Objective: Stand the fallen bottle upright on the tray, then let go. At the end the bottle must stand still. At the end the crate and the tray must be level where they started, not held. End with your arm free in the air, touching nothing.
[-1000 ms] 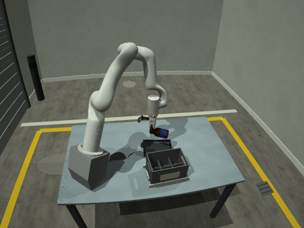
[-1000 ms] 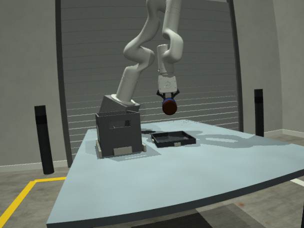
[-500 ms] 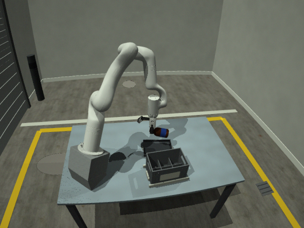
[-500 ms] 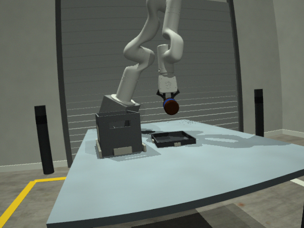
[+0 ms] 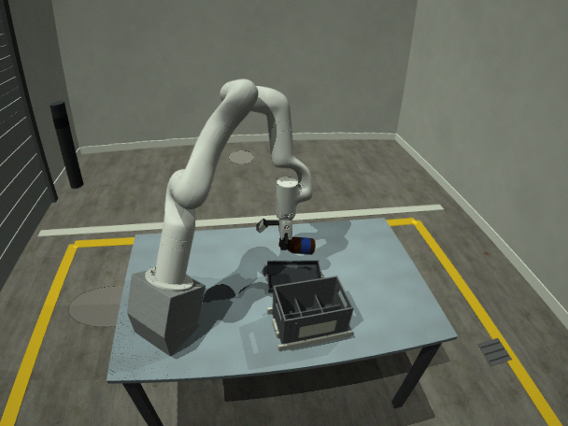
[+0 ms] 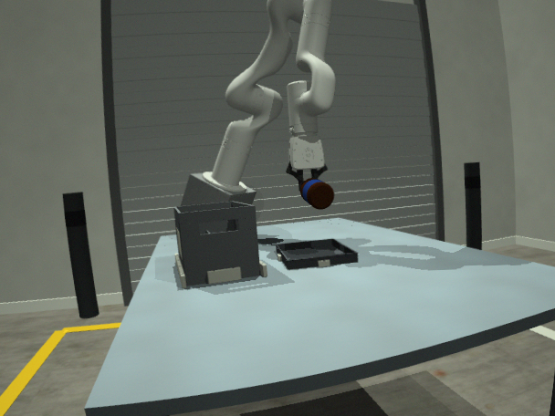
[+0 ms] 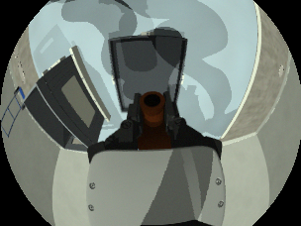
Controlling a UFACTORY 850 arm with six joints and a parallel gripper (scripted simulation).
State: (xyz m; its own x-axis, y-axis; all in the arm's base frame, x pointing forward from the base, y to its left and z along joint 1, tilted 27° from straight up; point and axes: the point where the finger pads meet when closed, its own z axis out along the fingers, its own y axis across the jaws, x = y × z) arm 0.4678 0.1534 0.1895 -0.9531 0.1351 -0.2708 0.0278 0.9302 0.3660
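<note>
Bottle (image 5: 300,245): brown, glassy, blue band. Tray (image 6: 339,260), crate (image 6: 214,242): dark matt plastic look. Table (image 5: 402,280): smooth pale blue, slight sheen. Arm (image 5: 201,154): smooth off-white, satin.
</note>
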